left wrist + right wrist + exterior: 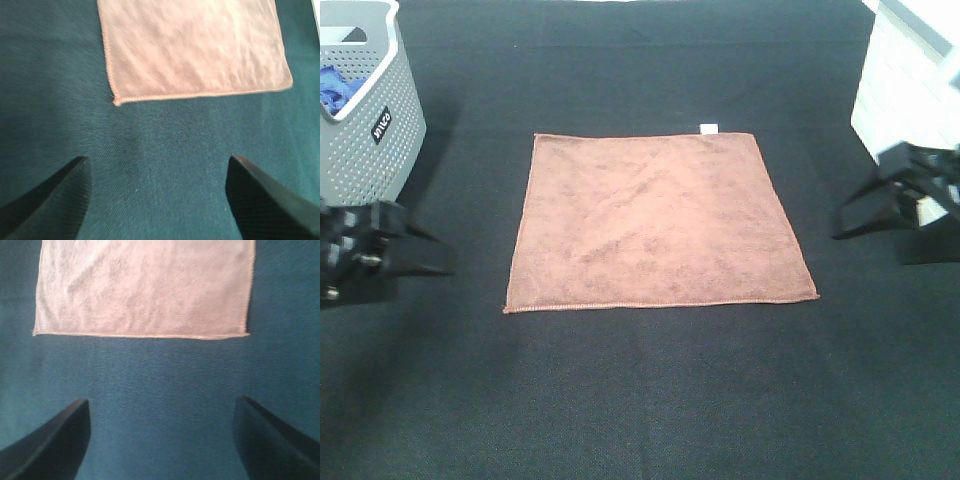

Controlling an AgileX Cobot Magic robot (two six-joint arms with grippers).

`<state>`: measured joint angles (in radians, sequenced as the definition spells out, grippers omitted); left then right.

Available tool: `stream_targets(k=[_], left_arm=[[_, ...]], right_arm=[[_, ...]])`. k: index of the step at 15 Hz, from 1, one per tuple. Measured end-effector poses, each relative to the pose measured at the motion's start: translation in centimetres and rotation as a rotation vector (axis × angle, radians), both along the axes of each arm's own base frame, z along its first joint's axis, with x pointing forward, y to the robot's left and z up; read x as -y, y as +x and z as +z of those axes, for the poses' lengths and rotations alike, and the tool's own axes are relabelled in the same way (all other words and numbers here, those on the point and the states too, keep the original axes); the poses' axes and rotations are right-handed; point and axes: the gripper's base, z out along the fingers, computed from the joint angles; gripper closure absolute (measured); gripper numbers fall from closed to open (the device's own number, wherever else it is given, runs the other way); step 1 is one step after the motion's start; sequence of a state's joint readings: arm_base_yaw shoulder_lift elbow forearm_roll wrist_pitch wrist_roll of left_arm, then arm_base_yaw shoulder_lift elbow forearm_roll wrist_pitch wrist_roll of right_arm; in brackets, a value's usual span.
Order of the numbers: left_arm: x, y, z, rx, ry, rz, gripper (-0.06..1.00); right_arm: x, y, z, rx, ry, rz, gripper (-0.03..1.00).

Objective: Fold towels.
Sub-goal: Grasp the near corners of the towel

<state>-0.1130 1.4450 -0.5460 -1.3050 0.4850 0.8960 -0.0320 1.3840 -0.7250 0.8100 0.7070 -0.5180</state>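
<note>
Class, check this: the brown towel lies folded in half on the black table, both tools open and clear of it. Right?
Not quite. The towel is spread flat, unfolded, as the exterior high view shows. The left tool and right tool are indeed open and clear of it.

On my overhead feed the towel (655, 220) is an even reddish-brown with a small white tag (709, 127) on its far edge; my wrist cameras wash it out to pale pink. The table cover (640, 400) looks plain black from above and dark teal with a fine weave up close. The basket (395, 115) is grey, dotted all over with small holes, with a black label (382, 124) lettered in white and something blue (332, 90) inside. I see both the left gripper (157, 160) and the right gripper (162, 402) as black.
</note>
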Motion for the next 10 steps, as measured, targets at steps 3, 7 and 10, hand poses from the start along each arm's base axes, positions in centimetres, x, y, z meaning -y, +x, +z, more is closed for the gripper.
stream_targets(k=[3,7,10], left_arm=[[0.4,1.7,-2.6,-0.069,-0.058,0.044,0.23],[0.9,4.2,-4.3,-0.101,-0.070,0.032,0.23],[1.1,6.4,-5.6,-0.119,-0.070,0.036,0.23]], right_arm=[[-0.2,3.0,-2.5,-0.125,0.028,0.035,0.23],[-0.1,5.9,-3.4,-0.133,0.025,0.061,0.23],[0.1,8.2,-4.5,-0.127,0.012,0.047,0.23]])
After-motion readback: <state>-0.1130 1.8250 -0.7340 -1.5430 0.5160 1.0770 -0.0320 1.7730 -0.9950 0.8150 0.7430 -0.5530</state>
